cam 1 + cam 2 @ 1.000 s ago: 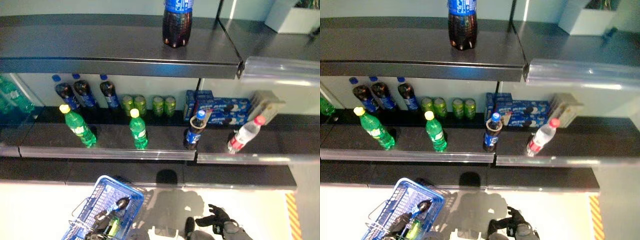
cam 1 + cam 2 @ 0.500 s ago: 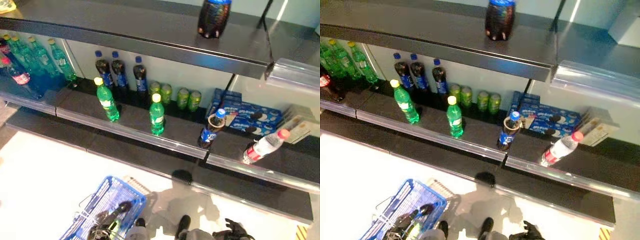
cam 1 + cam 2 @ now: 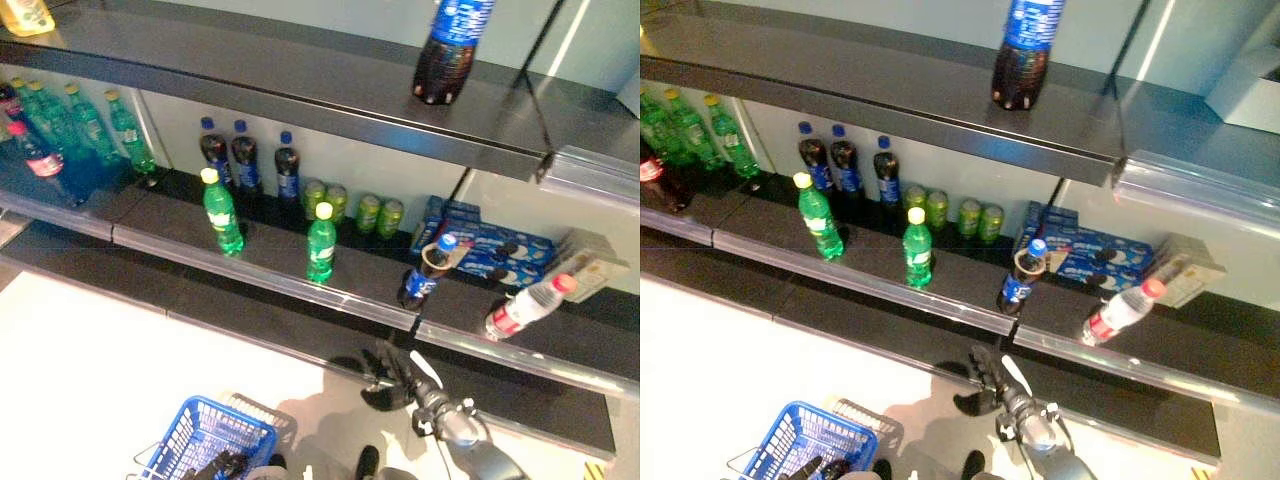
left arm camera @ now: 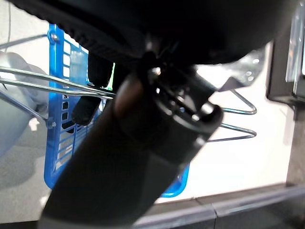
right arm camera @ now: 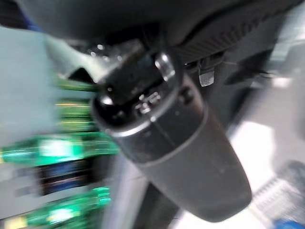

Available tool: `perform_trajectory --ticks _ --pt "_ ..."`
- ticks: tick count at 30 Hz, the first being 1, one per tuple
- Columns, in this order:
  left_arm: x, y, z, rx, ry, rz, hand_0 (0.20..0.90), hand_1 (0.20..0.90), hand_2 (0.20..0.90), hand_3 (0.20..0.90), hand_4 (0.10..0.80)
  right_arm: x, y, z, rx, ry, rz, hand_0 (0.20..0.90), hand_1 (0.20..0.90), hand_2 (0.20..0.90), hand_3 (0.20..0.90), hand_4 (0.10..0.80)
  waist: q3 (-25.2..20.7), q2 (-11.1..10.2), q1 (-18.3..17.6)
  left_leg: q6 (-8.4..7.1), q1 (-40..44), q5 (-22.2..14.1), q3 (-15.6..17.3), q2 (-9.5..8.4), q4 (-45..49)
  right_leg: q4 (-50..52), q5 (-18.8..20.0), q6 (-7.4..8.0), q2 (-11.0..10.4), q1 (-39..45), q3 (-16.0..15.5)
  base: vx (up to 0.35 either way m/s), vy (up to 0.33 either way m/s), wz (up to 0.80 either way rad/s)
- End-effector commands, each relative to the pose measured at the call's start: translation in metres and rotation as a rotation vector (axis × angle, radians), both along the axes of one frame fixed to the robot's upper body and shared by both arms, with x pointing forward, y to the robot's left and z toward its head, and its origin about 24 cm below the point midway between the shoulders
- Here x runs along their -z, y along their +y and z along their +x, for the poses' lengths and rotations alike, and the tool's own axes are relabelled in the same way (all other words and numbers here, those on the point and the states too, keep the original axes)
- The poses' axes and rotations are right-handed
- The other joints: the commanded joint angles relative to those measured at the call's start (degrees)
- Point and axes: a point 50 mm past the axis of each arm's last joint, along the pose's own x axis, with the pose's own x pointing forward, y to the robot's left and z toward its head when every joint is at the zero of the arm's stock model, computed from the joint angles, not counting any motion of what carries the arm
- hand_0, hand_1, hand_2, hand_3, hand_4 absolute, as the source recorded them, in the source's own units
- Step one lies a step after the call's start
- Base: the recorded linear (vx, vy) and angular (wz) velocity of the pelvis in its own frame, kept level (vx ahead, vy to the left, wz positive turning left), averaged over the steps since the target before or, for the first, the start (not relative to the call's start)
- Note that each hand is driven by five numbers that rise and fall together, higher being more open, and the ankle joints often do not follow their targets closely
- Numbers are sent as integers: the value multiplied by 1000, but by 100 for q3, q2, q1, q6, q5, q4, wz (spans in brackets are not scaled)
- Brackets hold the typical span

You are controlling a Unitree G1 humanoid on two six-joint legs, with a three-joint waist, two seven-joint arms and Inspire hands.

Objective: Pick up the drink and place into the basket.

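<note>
The blue basket [image 3: 205,448] hangs low at the left, held up by its wire handles [image 4: 33,80] in my left hand [image 4: 143,143], which is shut on them. Dark and green drinks [image 4: 90,90] lie inside it. My right hand [image 3: 388,372] is raised in front of the lower shelf's front edge, fingers spread open and empty, just below a dark cola bottle with a blue cap [image 3: 425,272]. Two green bottles [image 3: 321,243] stand to that bottle's left. A clear bottle with a red cap [image 3: 525,306] leans to its right.
Dark cola bottles [image 3: 245,160] and green cans [image 3: 350,205] stand at the back of the lower shelf [image 3: 270,262], with blue boxes [image 3: 480,245] to the right. A large cola bottle [image 3: 450,50] stands on the upper shelf. More green bottles [image 3: 90,125] stand far left.
My right hand has risen from low at the bottom up to the lower shelf's front edge. The camera has shifted, and the blue basket now shows lower in the picture.
</note>
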Motion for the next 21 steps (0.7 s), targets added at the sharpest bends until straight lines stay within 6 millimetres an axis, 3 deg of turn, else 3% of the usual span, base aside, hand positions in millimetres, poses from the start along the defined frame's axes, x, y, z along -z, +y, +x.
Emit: perform_trajectory --ticks 1,2,5,8,11,21 --pt "-27 14 59 53 -306 134 300 300 300 200 100 -79 2 23 -132 -395 94 900 900 900 900 800 -184 127 -112 -187 -318 -260 -163 198 779 221 -391 283 -168 263 322 -20 -34 -21" --pt "-22 7 52 44 -304 119 300 300 300 200 100 -101 -1 27 -139 -501 141 900 900 900 900 800 -171 116 -70 -187 -372 -316 -366 180 890 248 -419 253 -147 271 410 -14 -4 -25" --pt "-17 -5 45 44 -310 91 300 300 300 200 100 -128 -3 29 -123 -669 173 900 900 900 900 800 -191 142 -6 -172 -342 -328 -551 186 802 241 -463 246 -127 295 506 -20 37 -38" --pt "-13 -11 35 49 -281 80 300 300 300 200 100 -154 -11 26 -48 -817 194 900 900 900 900 800 -305 209 -34 -193 -191 -231 -346 296 482 243 -490 303 -179 304 364 -5 63 -25" --pt "-12 -8 31 40 -271 91 300 300 300 200 100 -165 -16 22 5 -875 246 900 900 900 900 800 -356 249 -65 -226 -149 -224 -246 329 436 256 -494 335 -222 304 302 8 77 0" --pt "-12 1 29 39 -254 108 300 300 300 200 100 -142 -17 37 246 -771 270 900 900 900 900 800 -248 390 -19 -178 -203 -417 -260 236 817 627 -646 298 -341 226 160 44 71 6"
